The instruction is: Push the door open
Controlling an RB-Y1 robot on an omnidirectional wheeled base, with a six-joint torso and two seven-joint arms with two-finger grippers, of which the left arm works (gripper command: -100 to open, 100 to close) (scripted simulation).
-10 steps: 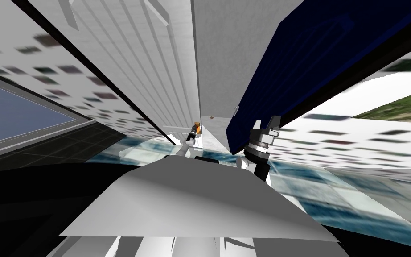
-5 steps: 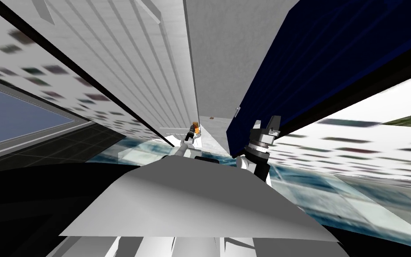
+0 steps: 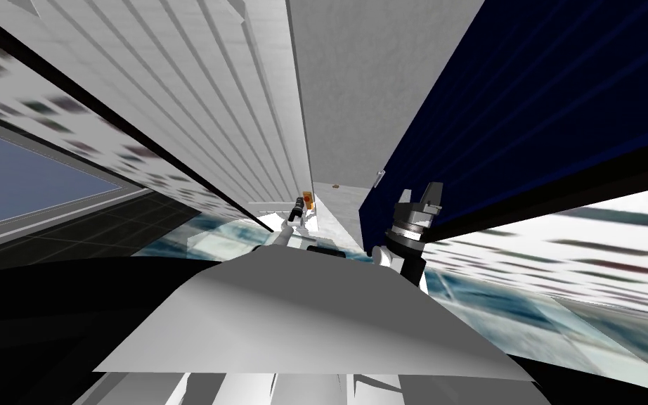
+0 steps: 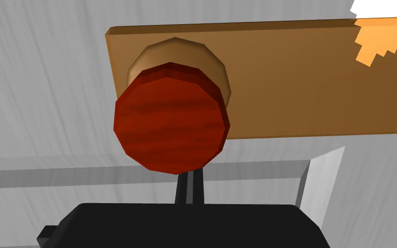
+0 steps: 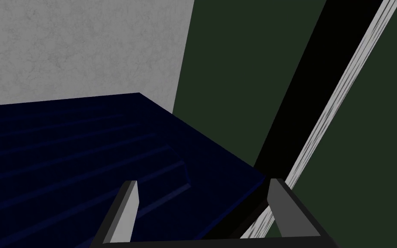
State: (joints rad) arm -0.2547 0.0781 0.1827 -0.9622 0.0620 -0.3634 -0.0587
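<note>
A dark blue panelled door (image 3: 512, 119) stands swung open on my right, with a small light handle (image 3: 379, 176) near its edge. My right gripper (image 3: 419, 193) is open right beside the door's lower edge. In the right wrist view its fingers (image 5: 126, 211) stand wide apart over the blue door face (image 5: 64, 150), holding nothing. My left gripper (image 3: 300, 205) reaches to a white panelled door (image 3: 231, 119). Its shut fingers (image 4: 189, 174) sit just under a red round knob (image 4: 172, 116) on a brown plate (image 4: 301, 82), gripping nothing.
A grey wall (image 3: 365, 91) closes the narrow gap between the two doors. Blue-white floor tiles (image 3: 491, 302) spread to the right. A blue window pane (image 3: 20, 176) lies far left. Past the blue door's edge are a black area (image 5: 296, 99) and a dark green surface (image 5: 365, 129).
My left gripper's fingers have closed together under the red knob. The whole head view has turned slightly, and the blue door now takes up more of the upper right.
</note>
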